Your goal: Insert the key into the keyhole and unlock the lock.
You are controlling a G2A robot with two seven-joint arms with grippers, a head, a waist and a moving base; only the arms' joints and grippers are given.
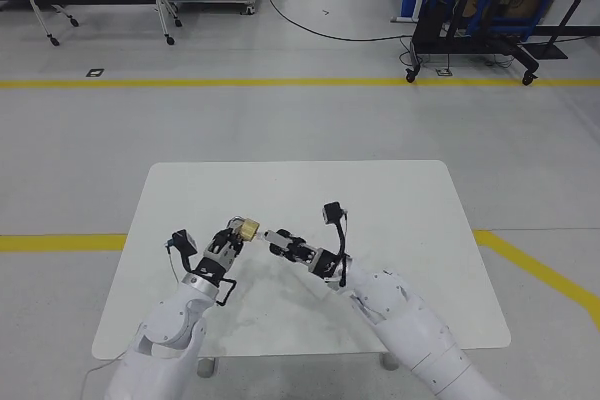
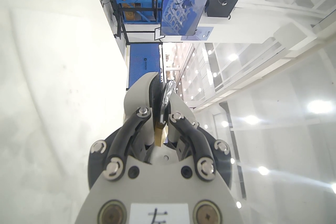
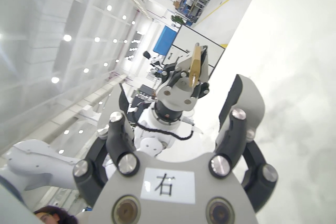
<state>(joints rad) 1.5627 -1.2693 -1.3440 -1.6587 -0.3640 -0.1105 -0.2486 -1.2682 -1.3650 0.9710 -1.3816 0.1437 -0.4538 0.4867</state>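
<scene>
1. Lock (image 3: 194, 64): one, brass-bodied, held above the tabletop (image 1: 400, 200) between the two arms. Silver metal part (image 2: 168, 93) juts past the fingertips; shackle or key, cannot tell.
2. Left pincer (image 2: 162, 88): one, clamped on the lock.
3. Right pincer (image 3: 180, 93): one, spread wide, nothing held, near the lock and facing it.
4. Handling, as judged: hold lock rigid, approach square to its end, close gently before twisting.

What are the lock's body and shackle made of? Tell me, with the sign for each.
Lock body: looks like brass, by its yellow-gold satin sheen. Shackle: probably steel, chromed or polished, by its bright silvery gleam.
</scene>
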